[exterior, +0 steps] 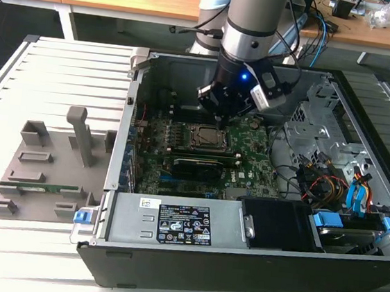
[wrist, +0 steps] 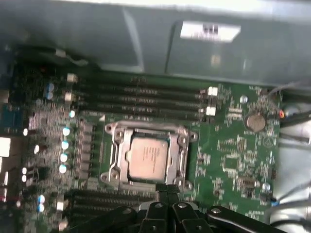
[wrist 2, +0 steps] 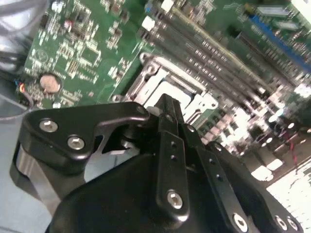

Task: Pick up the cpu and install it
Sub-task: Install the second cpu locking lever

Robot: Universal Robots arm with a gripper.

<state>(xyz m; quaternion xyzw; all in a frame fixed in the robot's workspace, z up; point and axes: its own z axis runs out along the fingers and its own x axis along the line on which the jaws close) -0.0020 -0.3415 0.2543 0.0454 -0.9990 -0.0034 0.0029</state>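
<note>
Inside an open computer case [exterior: 363, 136], the empty, closed end effector [wrist: 166, 191] hovers beside the socketed cpu [wrist: 148, 158].

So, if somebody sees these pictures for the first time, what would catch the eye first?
Probably the arm reaching down into the open computer case, with its gripper hanging just above the green motherboard. Next, in the first wrist view, the shiny cpu sitting inside the metal socket frame near the board's middle. On the exterior view's left, a grey tray lies beside the case.
</note>
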